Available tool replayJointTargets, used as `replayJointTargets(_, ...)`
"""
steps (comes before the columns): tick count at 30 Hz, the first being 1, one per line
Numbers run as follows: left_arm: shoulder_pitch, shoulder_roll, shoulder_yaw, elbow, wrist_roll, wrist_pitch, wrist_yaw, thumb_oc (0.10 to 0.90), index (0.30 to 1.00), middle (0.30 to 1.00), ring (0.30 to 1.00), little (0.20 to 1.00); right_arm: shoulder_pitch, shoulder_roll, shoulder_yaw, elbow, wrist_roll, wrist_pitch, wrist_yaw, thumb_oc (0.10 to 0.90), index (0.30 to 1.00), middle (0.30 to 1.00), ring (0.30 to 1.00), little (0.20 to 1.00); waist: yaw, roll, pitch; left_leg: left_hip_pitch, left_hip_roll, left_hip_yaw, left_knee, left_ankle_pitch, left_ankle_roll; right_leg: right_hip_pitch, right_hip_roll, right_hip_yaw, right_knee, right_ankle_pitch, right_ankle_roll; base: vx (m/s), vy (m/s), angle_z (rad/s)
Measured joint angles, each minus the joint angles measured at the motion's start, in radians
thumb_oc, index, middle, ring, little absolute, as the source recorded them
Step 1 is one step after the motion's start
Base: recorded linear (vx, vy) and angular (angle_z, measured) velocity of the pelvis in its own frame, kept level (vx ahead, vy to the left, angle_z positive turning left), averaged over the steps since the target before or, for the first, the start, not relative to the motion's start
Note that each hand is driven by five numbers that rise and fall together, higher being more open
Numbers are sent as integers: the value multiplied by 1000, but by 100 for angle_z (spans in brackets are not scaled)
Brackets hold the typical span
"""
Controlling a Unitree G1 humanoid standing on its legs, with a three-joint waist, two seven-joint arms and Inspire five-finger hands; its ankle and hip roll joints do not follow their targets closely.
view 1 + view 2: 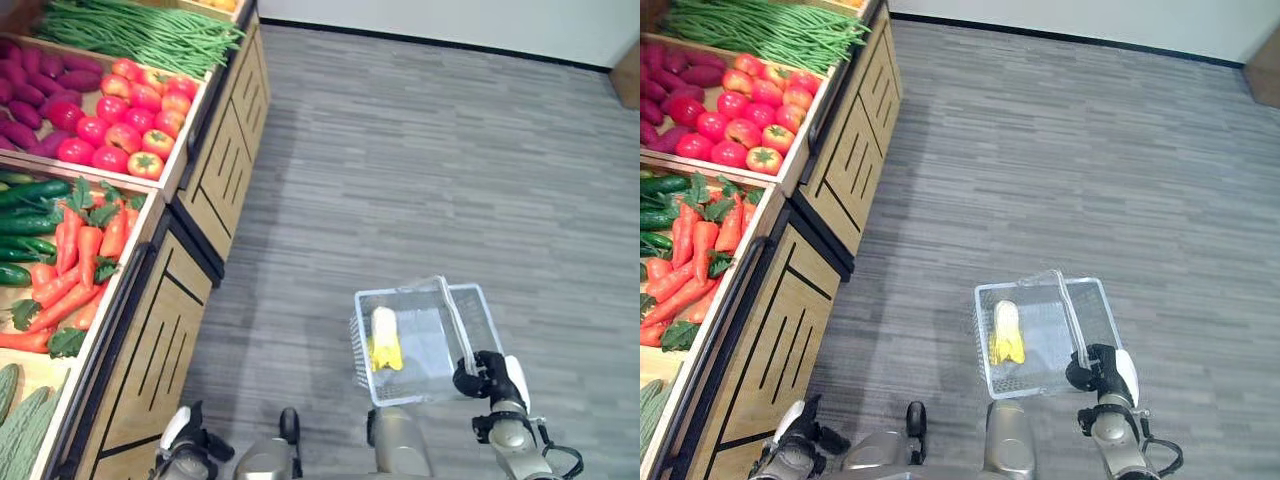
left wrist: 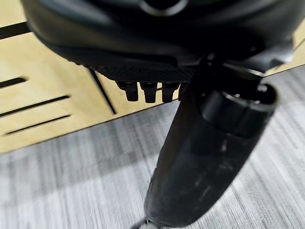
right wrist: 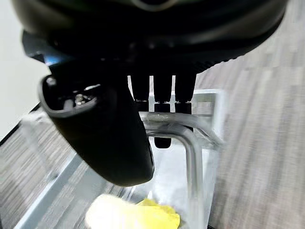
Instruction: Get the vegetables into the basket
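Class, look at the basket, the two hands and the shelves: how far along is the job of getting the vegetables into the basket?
Done: one white-and-yellow Chinese cabbage lies in the basket. In hand: the right hand is curled round the basket's handle, carrying it above the floor; the left hand hangs low by the wooden shelf, holding nothing. Left: carrots, cucumbers, tomatoes and green beans remain on the shelves.

I count one basket [image 1: 470, 305] on my screen, and inside it one white-and-yellow vegetable [image 1: 385, 340]. Left of the basket I see one stand [image 1: 190, 270] with several bins. I can't number the loose produce exactly: tomatoes [image 1: 135, 115] well over a dozen, carrots [image 1: 85, 260] roughly ten, a handful of cucumbers [image 1: 25, 215], one heap of beans [image 1: 140, 35], many purple roots [image 1: 30, 95].
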Motion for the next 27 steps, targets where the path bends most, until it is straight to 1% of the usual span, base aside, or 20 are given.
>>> replayJointTargets(1,28,0,4,29,5,-1,1,900,1000,1000,1000,1000,1,-6,-1,34,0,2,4,400,300,300,300,300,7,-2,-16,42,31,-31,-9,-30,-38,34,13,-37,29,67,-13,256,-282,60)
replayJointTargets(2,39,-15,2,41,5,4,0,900,1000,1000,1000,1000,-3,-18,-14,57,0,11,8,400,300,300,300,300,7,26,-31,39,82,-39,11,-37,-71,44,55,-78,36,85,-45,194,-227,55)
replayJointTargets(3,42,-20,2,36,5,4,-2,900,1000,1000,1000,1000,-8,-23,-24,58,-1,14,11,400,300,300,300,300,9,40,-36,30,100,-30,27,-38,-79,50,69,-90,27,101,-68,117,-151,30)
replayJointTargets(5,51,-37,6,26,5,3,-2,900,1000,1000,1000,1000,-27,-59,-30,54,-11,12,19,400,300,300,300,300,12,53,-39,1,147,-6,92,-7,-123,85,109,-132,1,95,-104,121,-200,24)
replayJointTargets(7,48,-50,31,25,3,-1,-2,900,1000,1000,1000,1000,-31,-88,-31,52,-17,9,19,400,300,300,300,300,10,54,-39,-3,173,-7,125,19,-169,115,126,-159,0,75,-125,126,-208,38)
replayJointTargets(8,31,-53,34,27,4,-5,3,900,1000,1000,1000,1000,-39,-107,-44,48,-16,6,17,400,300,300,300,300,3,53,-39,-25,186,-21,173,34,-184,143,136,-187,-1,31,-136,145,-260,62)
replayJointTargets(9,17,-49,37,34,4,-1,4,900,1000,1000,1000,1000,-27,-114,-58,48,-17,6,17,400,300,300,300,300,-6,48,-39,-41,198,-19,220,35,-195,158,140,-206,-3,21,-143,139,-253,73)
replayJointTargets(10,4,-49,47,43,3,2,5,900,1000,1000,1000,1000,-26,-122,-74,46,-16,5,14,400,300,300,300,300,-7,49,-38,-88,207,3,296,47,-206,175,149,-226,1,-1,-162,164,-284,130)
replayJointTargets(11,-30,-45,26,49,5,8,11,900,1000,1000,1000,1000,17,-125,-85,56,-14,-1,3,400,300,300,300,300,-13,36,-26,-204,228,89,467,109,-251,228,135,-300,-14,-44,-180,220,-213,160)
replayJointTargets(12,-50,-24,-1,45,8,12,22,900,1000,1000,1000,1000,51,-122,-87,70,-14,2,1,400,300,300,300,300,-10,8,-17,-254,249,181,545,149,-230,245,118,-324,-26,-62,-195,200,-94,171)
replayJointTargets(13,-38,7,-22,13,5,13,24,900,1000,1000,1000,1000,66,-119,-100,81,-12,8,-2,400,300,300,300,300,6,6,-17,-294,290,336,553,97,-203,245,123,-355,-30,-85,-180,234,-60,99)
replayJointTargets(14,-32,11,-22,12,5,13,21,900,1000,1000,1000,1000,71,-116,-110,77,-4,7,-10,400,300,300,300,300,-1,12,-18,-309,294,373,496,84,-205,237,128,-368,-38,-75,-164,61,2,58)
replayJointTargets(16,-19,6,-16,23,7,30,15,900,1000,1000,1000,1000,40,-113,-111,72,2,8,-10,400,300,300,300,300,-10,25,-15,-323,267,430,330,84,-200,231,154,-376,-58,-60,-167,138,25,16)
replayJointTargets(17,-8,-3,-10,25,8,41,7,900,1000,1000,1000,1000,24,-105,-104,71,1,7,-9,400,300,300,300,300,-8,31,-12,-323,257,460,241,100,-180,234,174,-381,-60,-49,-179,415,90,-4)
replayJointTargets(18,-4,-9,-5,24,9,41,5,900,1000,1000,1000,1000,22,-100,-104,71,2,6,-10,400,300,300,300,300,-7,31,-13,-322,254,472,217,108,-172,239,180,-383,-60,-53,-174,370,115,1)
replayJointTargets(19,6,-25,-5,25,26,36,-1,900,1000,1000,1000,1000,15,-81,-100,66,3,6,-12,400,300,300,300,300,-8,30,-12,-315,234,493,143,126,-189,263,202,-386,-65,-102,-162,358,134,5)
replayJointTargets(21,7,-34,-5,25,37,31,-2,900,1000,1000,1000,1000,20,-69,-87,66,2,6,-10,400,300,300,300,300,-5,29,-12,-305,227,495,120,148,-157,279,220,-394,-61,-101,-170,286,151,-4)
replayJointTargets(24,-5,-41,-5,25,44,25,-3,900,1000,1000,1000,1000,24,-57,-75,69,2,3,-11,400,300,300,300,300,-7,19,-12,-274,186,483,109,161,-126,321,224,-397,-60,-121,-169,172,140,1)
replayJointTargets(25,-13,-41,-5,24,44,23,-2,900,1000,1000,1000,1000,25,-57,-75,70,2,3,-11,400,300,300,300,300,-6,17,-12,-272,178,486,103,167,-110,324,219,-396,-59,-123,-166,152,159,-3)
replayJointTargets(27,-29,-41,3,19,44,23,-2,900,1000,1000,1000,1000,25,-54,-75,70,1,3,-11,400,300,300,300,300,-6,13,-13,-254,134,498,71,154,-49,325,184,-385,-47,-124,-164,166,182,-2)
